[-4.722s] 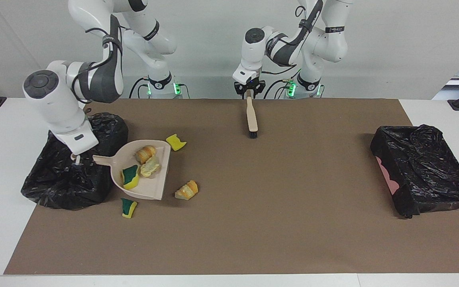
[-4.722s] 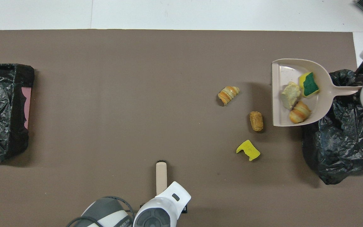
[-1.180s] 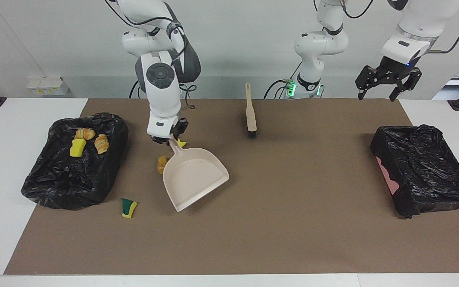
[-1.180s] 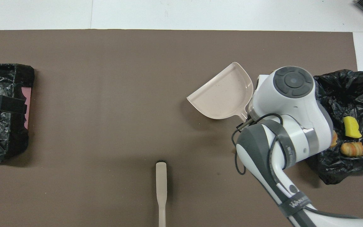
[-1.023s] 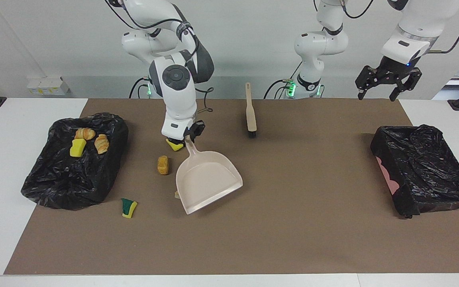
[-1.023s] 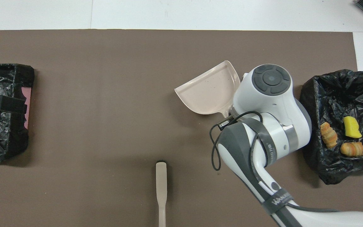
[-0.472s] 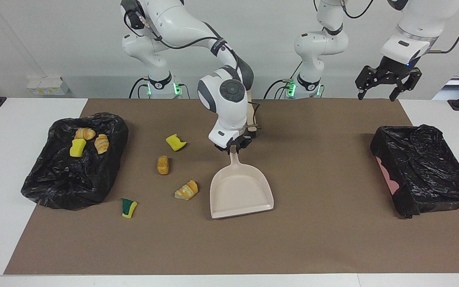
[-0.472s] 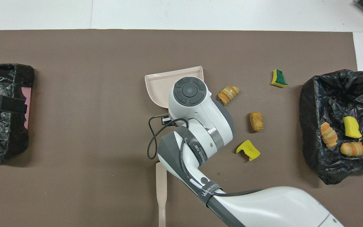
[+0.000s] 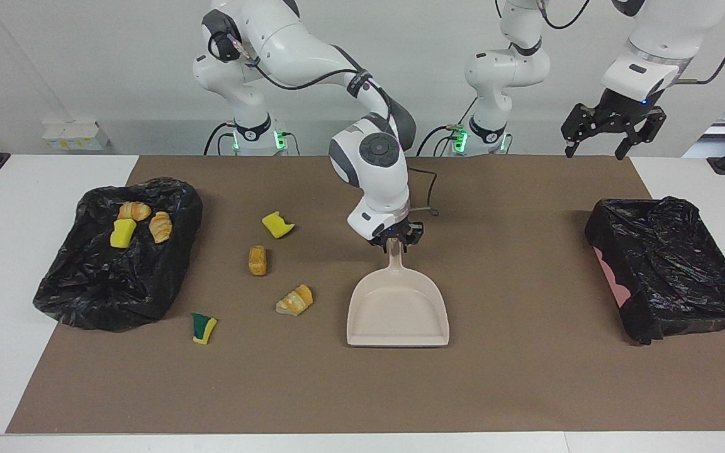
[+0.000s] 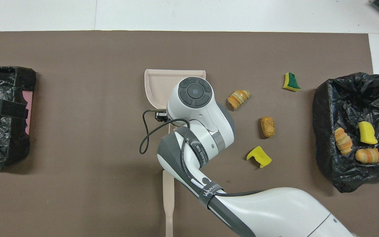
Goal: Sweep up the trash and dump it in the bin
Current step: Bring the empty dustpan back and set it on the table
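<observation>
The fingers (image 9: 408, 238) of the right gripper (image 9: 396, 241) are opening around the handle tip of the beige dustpan (image 9: 398, 309), over the middle of the brown mat (image 9: 513, 377). The pan's open mouth faces away from the robots, and it holds nothing. Half a second ago the same gripper held the pan a little nearer the right arm's end of the table and slightly turned; a second ago it was close beside the loose trash, and nearly five seconds ago it carried three pieces at the bin.

The left gripper (image 9: 611, 137) waits in the air with its fingers spread apart, up over the mat's corner at the left arm's end, where it has hung for the past second.

The black-lined bin (image 9: 85, 296) at the right arm's end of the table holds three pieces: a croissant bit (image 9: 133, 210), a second bread bit (image 9: 161, 226) and a yellow sponge chunk (image 9: 122, 234).

Four pieces lie on the mat between that bin and the dustpan, unmoved: a yellow sponge piece (image 9: 277, 224), a brown bread roll (image 9: 257, 260), a striped croissant piece (image 9: 295, 300) and a green-faced sponge (image 9: 203, 328).

The second black-lined bin (image 9: 671, 270), at the left arm's end, shows only its liner.

The beige brush (image 10: 168, 200) lies on the mat near the robots, partly hidden under the right arm.
</observation>
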You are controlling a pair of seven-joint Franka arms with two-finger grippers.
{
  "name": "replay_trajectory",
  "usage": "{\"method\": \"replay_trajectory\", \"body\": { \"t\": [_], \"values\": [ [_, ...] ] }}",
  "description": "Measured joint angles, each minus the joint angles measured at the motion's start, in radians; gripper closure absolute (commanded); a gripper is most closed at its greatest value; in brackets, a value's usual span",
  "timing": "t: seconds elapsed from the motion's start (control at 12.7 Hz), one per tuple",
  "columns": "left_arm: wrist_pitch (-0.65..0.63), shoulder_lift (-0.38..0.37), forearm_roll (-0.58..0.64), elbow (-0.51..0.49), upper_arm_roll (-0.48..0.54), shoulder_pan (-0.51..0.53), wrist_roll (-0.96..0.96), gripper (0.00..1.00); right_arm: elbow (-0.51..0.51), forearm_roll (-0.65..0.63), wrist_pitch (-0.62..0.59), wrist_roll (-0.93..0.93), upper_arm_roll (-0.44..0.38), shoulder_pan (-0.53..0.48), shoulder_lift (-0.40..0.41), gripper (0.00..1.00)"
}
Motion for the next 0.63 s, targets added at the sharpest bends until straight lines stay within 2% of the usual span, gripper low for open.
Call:
{"method": "replay_trajectory", "body": {
  "t": [0.16, 0.39, 0.63],
  "values": [
    [0.0, 0.0, 0.0, 0.0, 0.0, 0.0, 0.0, 0.0, 0.001, 0.004, -0.006, 0.0, 0.0, -0.021, -0.008, 0.0],
    [0.0, 0.0, 0.0, 0.0, -0.003, 0.0, 0.0, 0.0, -0.004, 0.007, -0.08, 0.0, 0.006, -0.016, -0.055, 0.0],
    [-0.004, -0.001, -0.002, 0.0, -0.02, -0.004, -0.005, 0.0, -0.118, 0.008, -0.112, 0.0, 0.01, 0.046, -0.157, 0.0]
  ]
}}
